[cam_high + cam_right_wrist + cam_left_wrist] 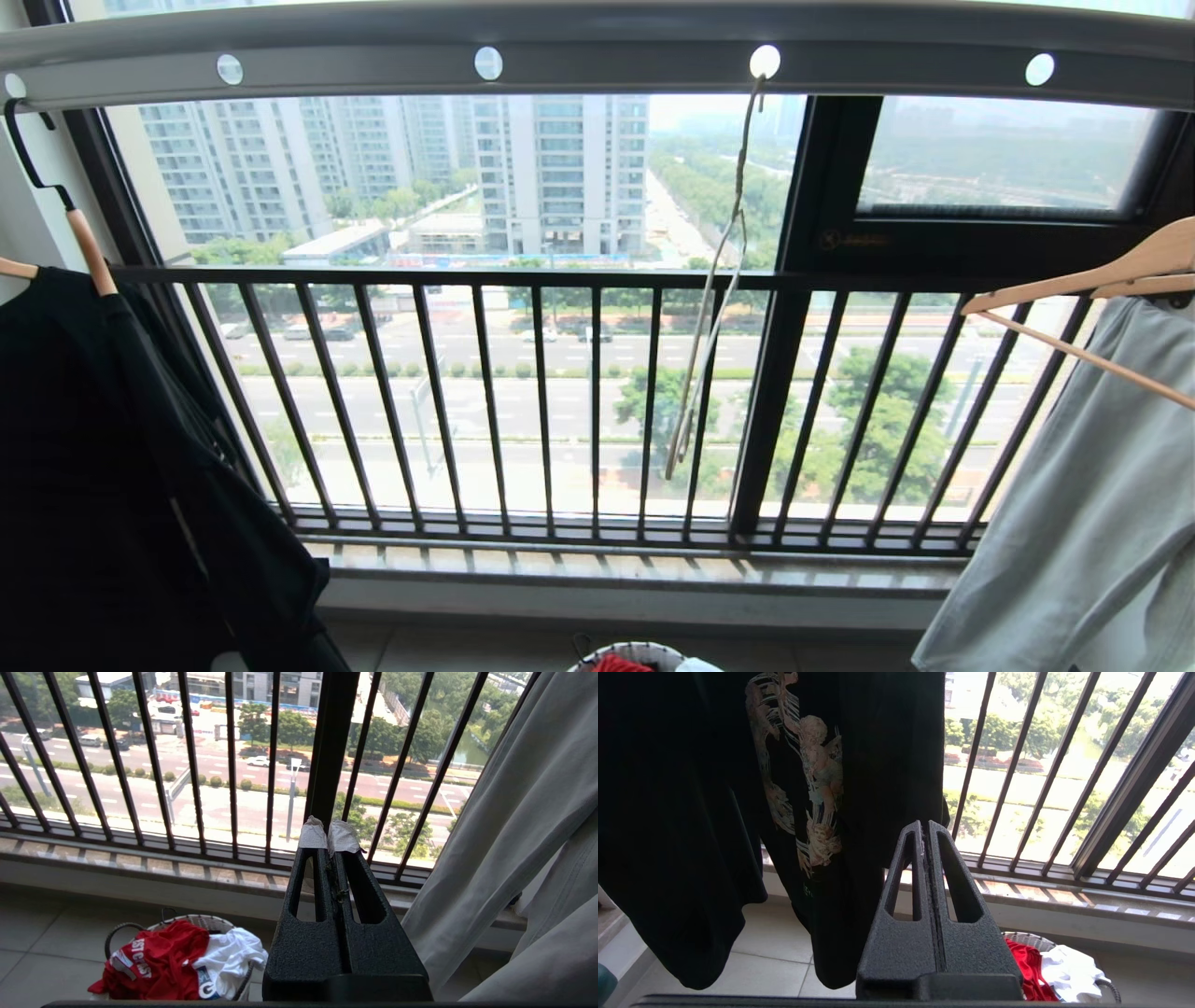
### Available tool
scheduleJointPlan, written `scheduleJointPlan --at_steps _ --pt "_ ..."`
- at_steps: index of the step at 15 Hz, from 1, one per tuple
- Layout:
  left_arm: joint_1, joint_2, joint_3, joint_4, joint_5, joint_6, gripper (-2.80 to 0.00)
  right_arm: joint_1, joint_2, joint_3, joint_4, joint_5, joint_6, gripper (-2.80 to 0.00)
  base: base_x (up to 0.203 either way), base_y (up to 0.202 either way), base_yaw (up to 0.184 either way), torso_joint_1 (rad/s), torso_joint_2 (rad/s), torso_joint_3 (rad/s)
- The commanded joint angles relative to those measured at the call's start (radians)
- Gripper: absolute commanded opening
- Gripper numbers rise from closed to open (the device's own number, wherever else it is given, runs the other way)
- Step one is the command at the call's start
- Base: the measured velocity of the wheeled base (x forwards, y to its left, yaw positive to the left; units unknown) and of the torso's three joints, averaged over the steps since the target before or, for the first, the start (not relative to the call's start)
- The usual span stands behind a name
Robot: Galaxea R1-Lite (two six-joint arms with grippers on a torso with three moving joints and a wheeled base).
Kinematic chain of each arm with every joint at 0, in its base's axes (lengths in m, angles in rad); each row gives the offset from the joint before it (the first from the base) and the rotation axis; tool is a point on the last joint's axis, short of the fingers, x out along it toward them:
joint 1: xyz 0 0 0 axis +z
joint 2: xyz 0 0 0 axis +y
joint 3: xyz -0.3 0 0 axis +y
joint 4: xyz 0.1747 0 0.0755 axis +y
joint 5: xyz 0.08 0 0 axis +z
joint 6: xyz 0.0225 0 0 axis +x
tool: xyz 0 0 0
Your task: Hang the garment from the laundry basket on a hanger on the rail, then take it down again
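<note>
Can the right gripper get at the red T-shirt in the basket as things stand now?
Probably yes. The red T-shirt lies on top in the laundry basket, draped over its rim, with nothing covering it. The right gripper is shut and apart from it, with the white garment between; it must open first.

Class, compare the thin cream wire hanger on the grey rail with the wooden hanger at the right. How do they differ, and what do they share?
The thin cream wire hanger hangs bare; the thicker light wooden hanger carries a pale grey garment. The wire hanger shows edge-on, a narrow line down from a hole in the grey metal rail; the wooden hanger shows its broad sloping arm and crossbar. Both hang in front of the black railing.
</note>
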Motion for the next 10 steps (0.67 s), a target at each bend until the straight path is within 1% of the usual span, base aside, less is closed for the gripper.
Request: scheduleJointPlan --at_steps 1,10 --pt "0.000 0.002 0.000 0.000 0.001 -0.001 -2.80 0.000 0.001 0.000 0.000 0.001 0.001 -2.80 0.000 0.000 0.000 0.000 0.00 0.000" --pt "0.000 0.002 0.000 0.000 0.001 -0.001 -2.80 0.000 0.001 0.000 0.000 0.001 0.001 -2.80 0.000 0.000 0.000 0.000 0.00 0.000"
